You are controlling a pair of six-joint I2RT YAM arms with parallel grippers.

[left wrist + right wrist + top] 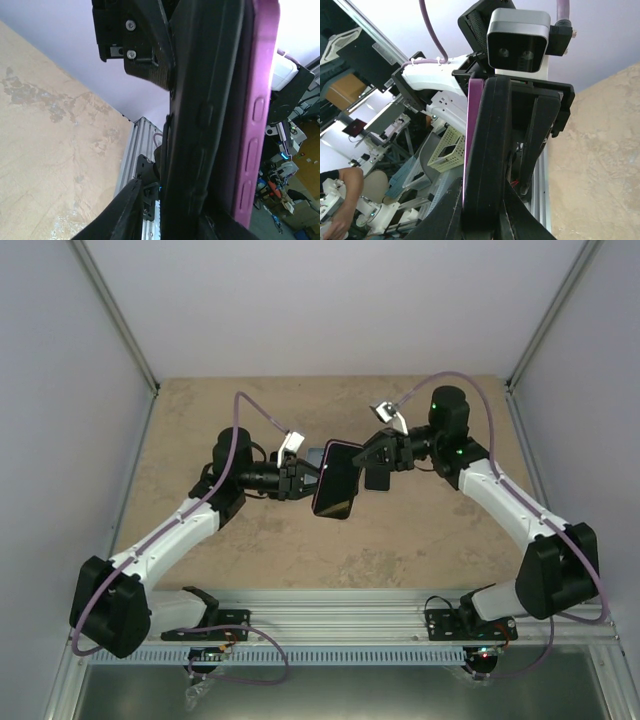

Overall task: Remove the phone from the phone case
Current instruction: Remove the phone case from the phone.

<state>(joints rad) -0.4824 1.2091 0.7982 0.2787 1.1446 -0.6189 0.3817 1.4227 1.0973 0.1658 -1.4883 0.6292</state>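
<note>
Left gripper (306, 480), right gripper (363, 456) each clamped on opposite phone case (256, 125) edges.

A flat tabletop of beige, mottled, stone-look material (420, 540) is seen filling the middle of the top view, widening toward the lower edge of the frame. Darker brownish blotches are scattered over it. Along its near edge, at the bottom of the frame, a silver ribbed aluminium rail (340, 612) is laid across. On this rail a black arm mount (215, 620) is fixed at lower left and a second black arm mount (470, 622) at lower right. The same beige surface is shown at the left of the left wrist view and at the lower right of the right wrist view.
</note>
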